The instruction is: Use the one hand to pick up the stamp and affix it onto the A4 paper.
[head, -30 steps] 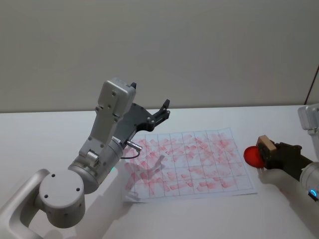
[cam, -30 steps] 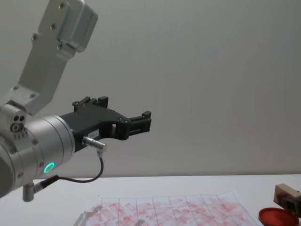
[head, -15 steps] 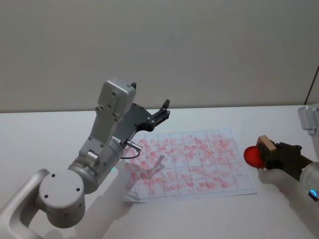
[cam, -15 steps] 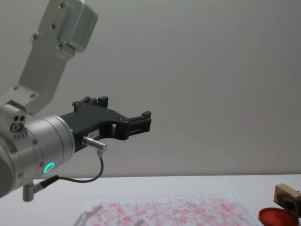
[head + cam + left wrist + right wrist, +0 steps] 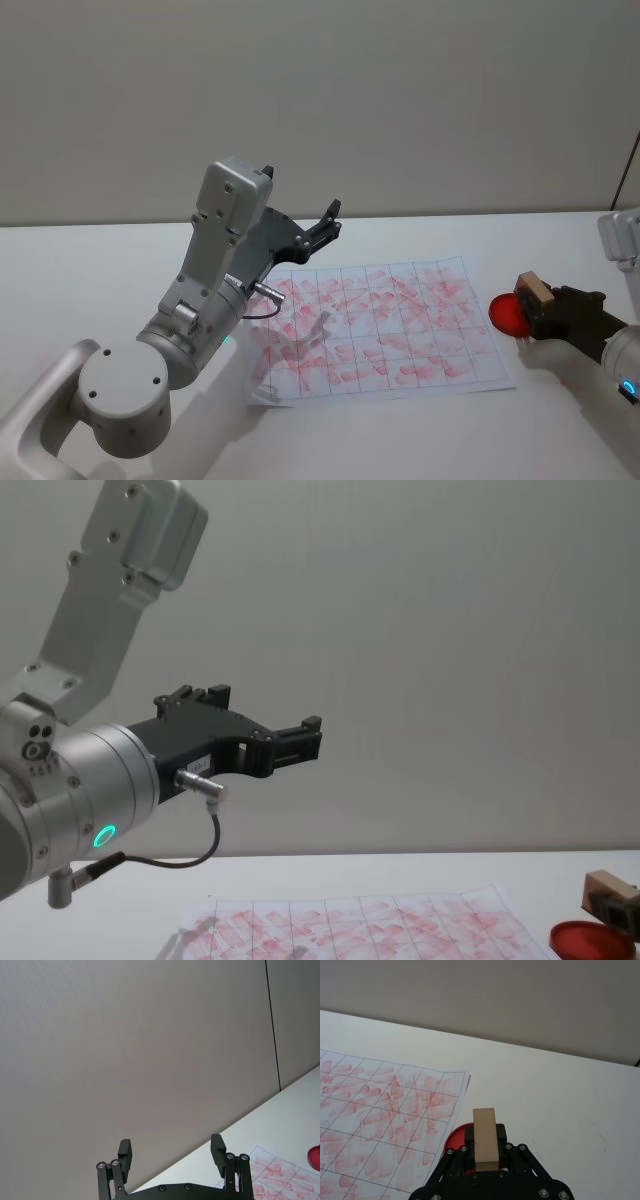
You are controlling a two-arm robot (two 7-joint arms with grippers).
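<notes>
The stamp [image 5: 534,291], a small light-brown wooden block, is gripped between the black fingers of my right gripper [image 5: 537,306], which is shut on it at the table's right side. In the right wrist view the stamp [image 5: 485,1136] stands over the edge of the round red ink pad [image 5: 455,1141]; whether they touch I cannot tell. The A4 paper [image 5: 380,330], a gridded white sheet full of pinkish-red marks, lies left of the pad in mid-table. My left gripper [image 5: 330,219] hangs open and empty in the air above the paper's far left corner.
The red ink pad [image 5: 505,314] sits just off the paper's right edge. The big silver left arm [image 5: 190,310] with its green light rises over the sheet's left side. Bare white table [image 5: 90,270] surrounds the paper, and a grey wall stands behind.
</notes>
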